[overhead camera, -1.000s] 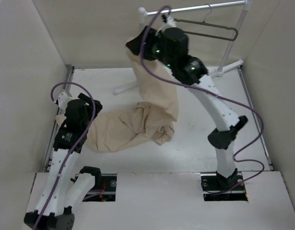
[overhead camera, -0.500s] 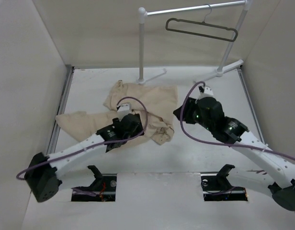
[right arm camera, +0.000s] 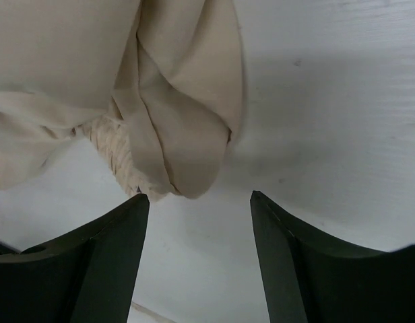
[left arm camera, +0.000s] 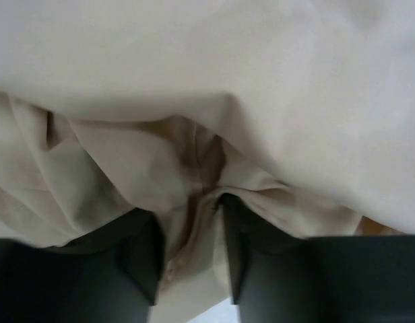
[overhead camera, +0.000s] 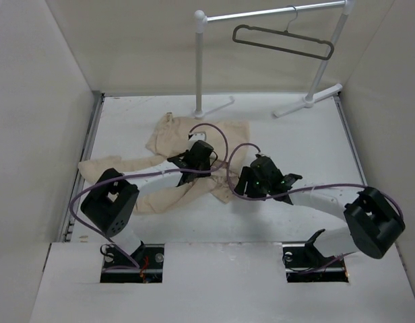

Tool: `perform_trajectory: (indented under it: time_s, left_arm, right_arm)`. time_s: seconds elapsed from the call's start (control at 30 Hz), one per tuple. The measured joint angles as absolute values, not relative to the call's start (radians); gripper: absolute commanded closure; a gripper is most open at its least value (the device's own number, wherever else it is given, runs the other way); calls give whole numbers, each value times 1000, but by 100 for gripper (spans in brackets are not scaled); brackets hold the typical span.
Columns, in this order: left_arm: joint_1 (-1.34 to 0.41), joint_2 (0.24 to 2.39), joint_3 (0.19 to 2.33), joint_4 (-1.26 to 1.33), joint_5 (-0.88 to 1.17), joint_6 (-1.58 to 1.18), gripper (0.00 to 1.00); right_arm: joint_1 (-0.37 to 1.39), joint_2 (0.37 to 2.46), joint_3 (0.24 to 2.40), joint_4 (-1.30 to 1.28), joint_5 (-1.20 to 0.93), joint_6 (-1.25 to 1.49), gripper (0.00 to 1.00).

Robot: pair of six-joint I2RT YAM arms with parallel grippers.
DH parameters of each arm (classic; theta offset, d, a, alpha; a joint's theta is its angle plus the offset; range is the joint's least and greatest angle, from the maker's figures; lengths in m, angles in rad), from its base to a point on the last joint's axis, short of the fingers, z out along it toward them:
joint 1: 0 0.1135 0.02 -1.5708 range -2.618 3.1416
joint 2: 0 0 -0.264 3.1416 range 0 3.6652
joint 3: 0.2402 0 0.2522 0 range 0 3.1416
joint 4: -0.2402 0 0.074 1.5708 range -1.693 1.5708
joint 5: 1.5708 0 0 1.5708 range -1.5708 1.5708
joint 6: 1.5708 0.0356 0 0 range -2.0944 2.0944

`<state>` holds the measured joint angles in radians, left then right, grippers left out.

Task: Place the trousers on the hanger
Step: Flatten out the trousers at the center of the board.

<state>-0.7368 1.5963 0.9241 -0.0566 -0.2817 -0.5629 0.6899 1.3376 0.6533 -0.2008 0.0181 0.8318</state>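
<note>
Trousers [overhead camera: 168, 142] are in a crumpled heap on the table [overhead camera: 308, 145], left of centre. One leg trails out toward the left wall.

Hanger [overhead camera: 281, 48] is bare. It hangs by its hook from the white rail [overhead camera: 275, 12] at the back right, well apart from the cloth.

Left arm reaches across the heap, and the left gripper [overhead camera: 194, 160] is down in the middle of the fabric. In the wrist view the left gripper [left arm camera: 190, 229] is closing around a raised fold. Cloth fills the narrow gap and touches both fingers [left arm camera: 143, 259]. So it's about to grasp the trousers, and the fold is still low on the pile.

Right arm lies low across the table from the right. The right gripper [overhead camera: 242, 183] sits just beside the near right edge of the heap. In its wrist view the right gripper [right arm camera: 199, 202] is spread wide with only bare table between the fingers [right arm camera: 113, 256]. The bunched hem is just ahead of the tips, not touching. It's released and holding nothing.
</note>
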Motion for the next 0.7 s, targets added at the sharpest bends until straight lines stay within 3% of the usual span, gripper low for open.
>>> perform_trajectory:
  time_s: [0.07, 0.1, 0.17, 0.23, 0.43, 0.63, 0.67, 0.7]
  left_arm:
    - [-727, 1620, 926, -46, -261, -558, 86]
    - [-723, 1622, 926, -44, -254, -557, 88]
    - [-712, 1617, 926, -43, -243, -556, 91]
    - [-685, 1599, 926, -46, -233, -556, 92]
    - [-537, 1452, 926, -83, -221, -555, 93]
    - [-431, 1359, 971, -147, -213, -550, 91]
    - [-428, 1361, 982, -152, -212, -546, 91]
    - [-423, 1367, 997, -161, -209, -541, 90]
  right_arm:
    - [702, 1394, 652, -146, -9, 844, 36]
    - [705, 1412, 652, -124, -20, 850, 43]
    - [708, 1461, 652, -64, -43, 872, 80]
    - [708, 1477, 653, -33, -52, 876, 91]
    - [643, 1346, 649, -104, -1, 886, 95]
    - [384, 1097, 740, -315, 102, 813, 96]
    - [348, 1090, 761, -334, 121, 801, 95]
    - [305, 1092, 786, -355, 137, 791, 89]
